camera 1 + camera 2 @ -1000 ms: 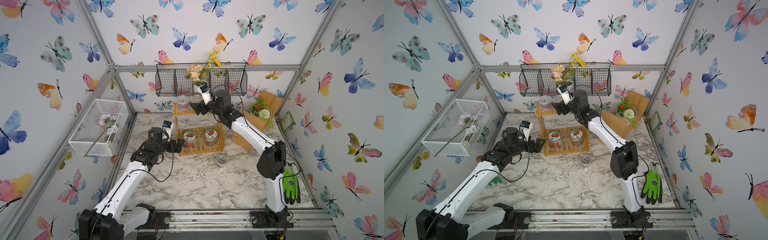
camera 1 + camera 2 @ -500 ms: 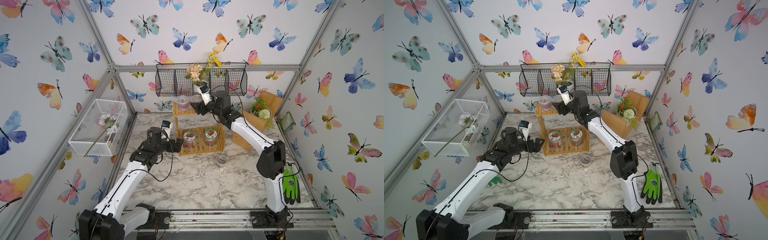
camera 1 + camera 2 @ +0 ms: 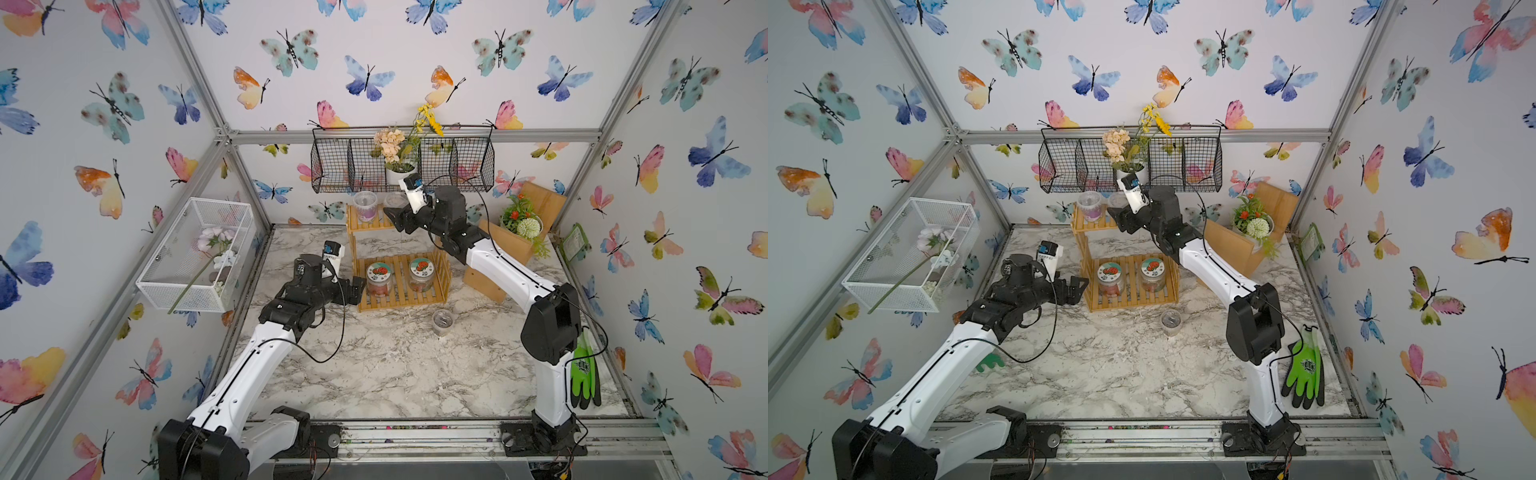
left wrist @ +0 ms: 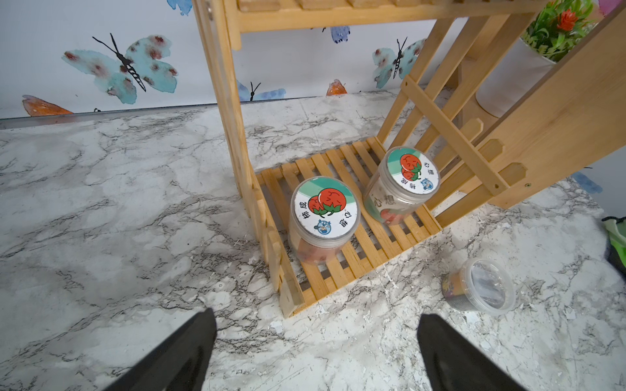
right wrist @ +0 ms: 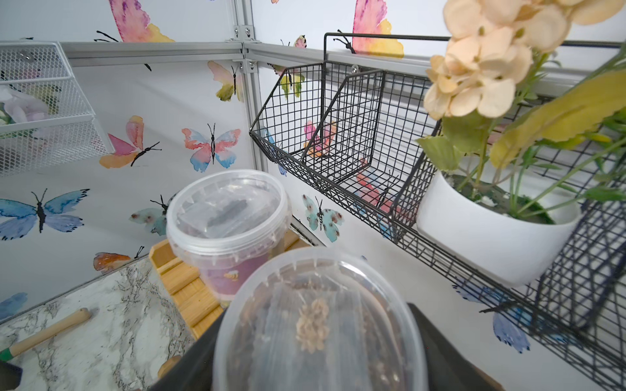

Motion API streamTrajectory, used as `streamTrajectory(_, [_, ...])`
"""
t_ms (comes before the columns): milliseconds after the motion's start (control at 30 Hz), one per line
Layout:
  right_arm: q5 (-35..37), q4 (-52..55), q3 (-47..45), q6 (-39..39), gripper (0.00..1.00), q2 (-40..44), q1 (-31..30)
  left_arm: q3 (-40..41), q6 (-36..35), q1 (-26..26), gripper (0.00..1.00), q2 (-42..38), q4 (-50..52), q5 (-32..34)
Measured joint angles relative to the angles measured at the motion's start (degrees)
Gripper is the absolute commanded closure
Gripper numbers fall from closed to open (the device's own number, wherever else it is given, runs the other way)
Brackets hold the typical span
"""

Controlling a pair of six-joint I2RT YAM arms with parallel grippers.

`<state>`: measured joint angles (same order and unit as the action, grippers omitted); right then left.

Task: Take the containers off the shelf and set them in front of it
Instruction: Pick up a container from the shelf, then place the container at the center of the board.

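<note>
1. Jaws first.
   - The left gripper (image 4: 316, 318) stands spread wide with nothing between its jaws. It sits low, just off the front corner of the bamboo shelf (image 3: 399, 289) at the end nearest the left arm, and faces the lower tier.
   - The right gripper (image 3: 392, 217) is up at the shelf's upper tier. Its black fingers (image 5: 443, 345) are closed against both sides of a clear lidded cup (image 5: 318, 321). Whether that cup has come off the upper board cannot be told.
2. The bamboo shelf, a two-tier slatted rack, stands toward the back of the marble tabletop (image 3: 395, 365). Going by what shows, four of the five containers are still at the shelf.
3. The two jars with red-fruit lids (image 4: 323, 211) (image 4: 408, 176) stand upright side by side on the shelf's lower tier, and neither gripper is touching them.
4. The purple-labelled cup (image 3: 365, 206) stands on the shelf's upper tier, just beside the gripped cup on the side away from the right arm. Whether the two cups touch is not clear.
5. One small cup (image 3: 442, 322) stands upright on the tabletop just in front of the shelf's lower tier, toward the right arm's end. Its label colour is not readable.
6. Progress, as a judgement:
   - One container of the five is delivered.
   - A second is in the grip.
   - Three are left: the purple-labelled cup and both jars.
</note>
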<state>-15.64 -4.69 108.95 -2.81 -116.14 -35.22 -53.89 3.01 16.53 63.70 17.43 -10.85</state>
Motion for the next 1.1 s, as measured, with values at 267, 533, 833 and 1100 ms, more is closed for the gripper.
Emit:
streamTrajectory(267, [-0.11, -0.44, -4.57, 0.2, 0.42, 6.23, 0.0, 0.0, 0.02, -0.04, 0.01, 0.0, -0.02, -0.87])
streamTrajectory(533, [-1.4, -1.31, -13.11, 0.17, 0.42, 15.76, -0.11, 0.0, 0.24, -0.04, 0.01, -0.13, 0.0, -1.07])
streamTrajectory(833, [-2.23, -2.16, -28.22, 0.17, 0.43, 27.65, -1.68, 1.86, 1.2, -0.04, 0.01, -2.6, -0.04, -1.2])
streamTrajectory(1100, [-2.08, -3.58, -42.66, 0.37, 0.43, 36.48, -5.86, 3.91, 2.58, -0.04, 0.01, -4.28, 0.02, -1.38])
